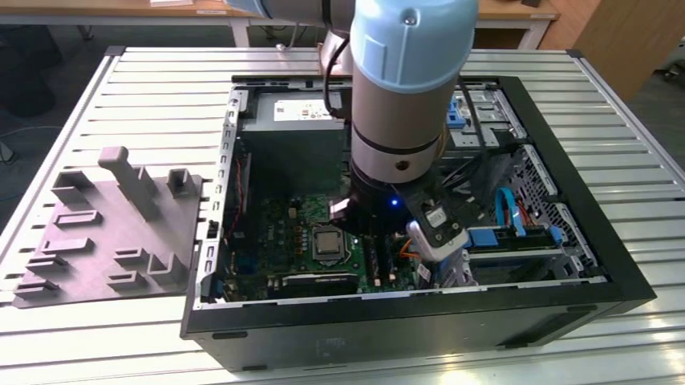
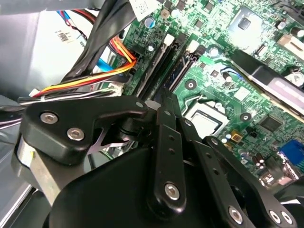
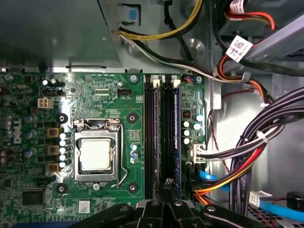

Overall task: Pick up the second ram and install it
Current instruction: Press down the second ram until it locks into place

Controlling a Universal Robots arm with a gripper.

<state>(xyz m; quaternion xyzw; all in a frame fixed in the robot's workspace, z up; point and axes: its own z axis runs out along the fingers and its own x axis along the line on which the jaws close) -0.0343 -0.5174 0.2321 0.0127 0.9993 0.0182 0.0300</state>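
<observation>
Inside the open computer case [image 1: 230, 200] on the table [image 1: 128, 96], the pincer [image 3: 167, 190] sits low over the motherboard's memory slots [image 3: 161, 133], its grip state and load not discernible, and the second ram's blue edge [image 3: 176, 128] looks seated beside them, so installation appears nearly finished.

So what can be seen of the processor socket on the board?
The processor socket is a square of dull silvery metal held in a darker metal frame with a thin wire lever along one side. It lies flat on the green motherboard, with screw holes at its corners and a row of small capacitors on one side. The long black memory slots run parallel to it on the other side, apart from it. No cooler sits on it.
</observation>
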